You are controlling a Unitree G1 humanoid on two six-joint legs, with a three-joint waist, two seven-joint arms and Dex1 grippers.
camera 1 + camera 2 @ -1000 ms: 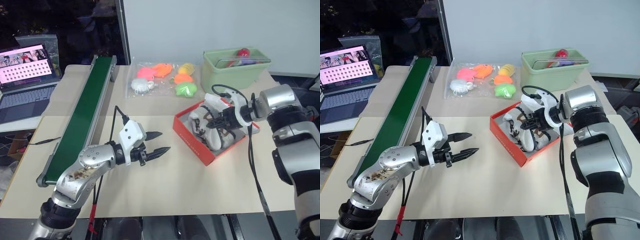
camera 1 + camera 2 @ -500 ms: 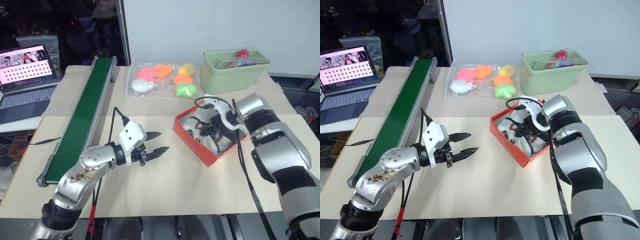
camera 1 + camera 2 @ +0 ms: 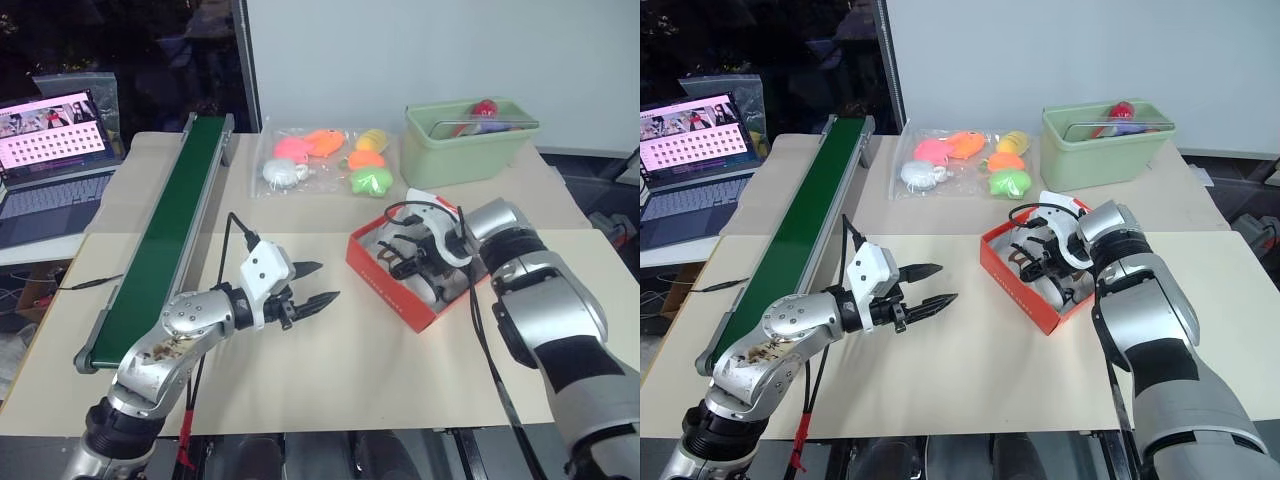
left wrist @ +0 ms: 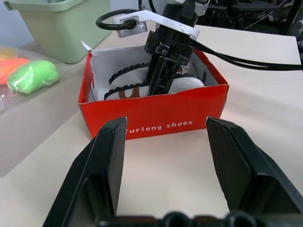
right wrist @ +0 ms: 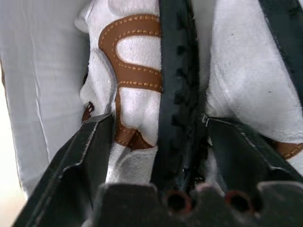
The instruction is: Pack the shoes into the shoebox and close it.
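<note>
Shoes (image 5: 137, 94) lie inside the red shoebox (image 3: 385, 283) on the tabletop (image 3: 330, 380), with the right hand (image 3: 1040, 268) reaching down into the box. Its wrist view shows its fingers (image 5: 83, 156) spread apart astride a dark ridged sole, gripping nothing. Left hand (image 3: 312, 285) hovers half open and empty, well left of the box; its wrist view shows white lettering on the box's front.

A big pale worktop (image 3: 330, 390) filled the middle of the room. A plain white wall (image 3: 440, 50) stood behind it. To the left of the wall was a dark window (image 3: 150, 45) with a grey frame. A smaller table (image 3: 30, 245) sat beside the worktop, on the left. Bright, even light fell on everything, and the shadows were soft.
</note>
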